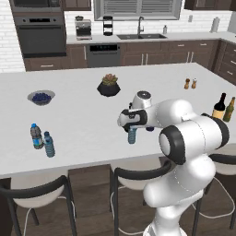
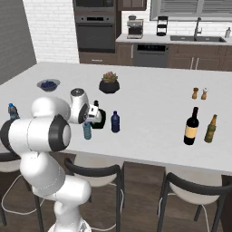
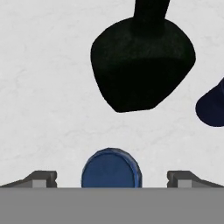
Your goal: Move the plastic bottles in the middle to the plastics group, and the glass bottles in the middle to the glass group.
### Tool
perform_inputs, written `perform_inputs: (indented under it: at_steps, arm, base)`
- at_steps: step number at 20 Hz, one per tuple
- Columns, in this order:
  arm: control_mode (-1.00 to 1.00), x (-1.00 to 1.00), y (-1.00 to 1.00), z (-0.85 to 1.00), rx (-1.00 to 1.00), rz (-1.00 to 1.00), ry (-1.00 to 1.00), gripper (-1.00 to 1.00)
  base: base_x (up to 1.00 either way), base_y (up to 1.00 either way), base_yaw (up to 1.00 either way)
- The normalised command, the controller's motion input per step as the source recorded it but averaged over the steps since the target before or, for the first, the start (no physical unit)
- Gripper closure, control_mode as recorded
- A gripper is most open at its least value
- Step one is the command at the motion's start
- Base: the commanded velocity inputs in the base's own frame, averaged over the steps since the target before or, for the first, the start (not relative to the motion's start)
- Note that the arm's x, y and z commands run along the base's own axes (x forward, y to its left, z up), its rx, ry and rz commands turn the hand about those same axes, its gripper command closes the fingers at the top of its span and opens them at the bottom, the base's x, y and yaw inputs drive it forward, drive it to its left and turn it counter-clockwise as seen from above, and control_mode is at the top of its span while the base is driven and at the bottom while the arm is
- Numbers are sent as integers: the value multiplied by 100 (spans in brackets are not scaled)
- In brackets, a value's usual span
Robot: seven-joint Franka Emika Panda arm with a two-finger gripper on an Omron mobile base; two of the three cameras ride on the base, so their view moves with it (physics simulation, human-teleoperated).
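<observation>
I read the gripper spread wide, straddling the blue cap of the clear bottle without contact. The black bottle stands at 12 o'clock, the navy bottle at 2 o'clock.

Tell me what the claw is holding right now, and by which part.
Nothing is held. The claw is open above the clear bottle's blue cap, its fingertips spread wide on either side, not touching it.
</observation>
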Motion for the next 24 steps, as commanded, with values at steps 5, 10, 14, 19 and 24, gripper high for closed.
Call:
perform_inputs:
  at_steps: [5, 10, 14, 19, 24]
  arm:
    - [-100, 1, 0, -4, 0, 0, 0, -100]
    - [-100, 0, 0, 0, 0, 0, 0, -100]
    - [-100, 0, 0, 0, 0, 0, -1, -100]
    - [-100, 0, 0, -2, 0, 0, 0, -100]
    - [-100, 7, 1, -19, 0, 0, -2, -100]
  base:
    - [0, 0, 0]
    - [0, 0, 0]
    - [0, 0, 0]
    - [0, 0, 0]
    - [0, 0, 0]
